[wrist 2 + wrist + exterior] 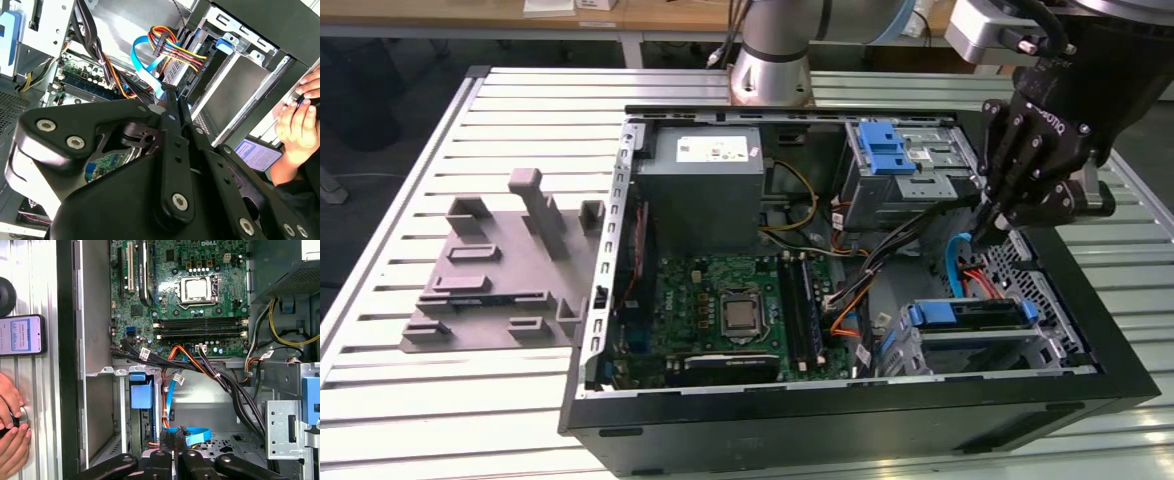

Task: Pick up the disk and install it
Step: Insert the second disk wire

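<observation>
Sitting edge-up in the lower drive cage, the disk (970, 315) lies level; hand (983, 232) closed, empty.

Colours on view:
- Claw (987, 228): matt black.
- Computer case (854, 420): black shell, bare grey metal inside.
- Motherboard (720, 305): green, silver socket at centre.
- Disk (967, 315), at 4 o'clock of the board: blue bracket.
- Drive cage latch (887, 150), at 1 o'clock: blue.
- Ribbon cable (197, 432): light blue.
- Wire bundle (172, 50): red, orange, yellow, black.
- Worktop (454, 400): pale grey slats.
- Fixture block (500, 265), at 9 o'clock: dull grey.
</observation>
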Controlling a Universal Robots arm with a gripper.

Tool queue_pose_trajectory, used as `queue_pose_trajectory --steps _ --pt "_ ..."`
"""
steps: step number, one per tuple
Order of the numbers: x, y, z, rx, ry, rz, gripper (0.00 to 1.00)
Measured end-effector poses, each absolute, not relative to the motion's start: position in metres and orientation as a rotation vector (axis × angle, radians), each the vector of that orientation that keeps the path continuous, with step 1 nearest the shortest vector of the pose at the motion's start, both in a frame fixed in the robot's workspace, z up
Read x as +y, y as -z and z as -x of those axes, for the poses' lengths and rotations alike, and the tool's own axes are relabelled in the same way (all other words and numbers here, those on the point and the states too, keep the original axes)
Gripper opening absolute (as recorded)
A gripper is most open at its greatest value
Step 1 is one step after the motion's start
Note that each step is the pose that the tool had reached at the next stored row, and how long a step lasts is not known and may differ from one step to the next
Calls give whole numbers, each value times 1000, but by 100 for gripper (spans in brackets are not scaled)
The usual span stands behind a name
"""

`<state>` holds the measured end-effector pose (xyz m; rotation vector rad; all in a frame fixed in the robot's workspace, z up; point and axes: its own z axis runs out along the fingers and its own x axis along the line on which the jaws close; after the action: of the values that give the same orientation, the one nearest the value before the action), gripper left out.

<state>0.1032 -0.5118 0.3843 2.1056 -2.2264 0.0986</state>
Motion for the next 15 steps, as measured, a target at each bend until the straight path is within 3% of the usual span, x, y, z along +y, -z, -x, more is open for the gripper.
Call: queue_pose_trajectory --steps 3,4,15 --pt "-512 -384 -103 -2226 -99 -2106 19" --pt "-512 -384 -103 -2226 -99 -2106 25" --pt "-512 -383 -103 -2226 -99 -2106 25"
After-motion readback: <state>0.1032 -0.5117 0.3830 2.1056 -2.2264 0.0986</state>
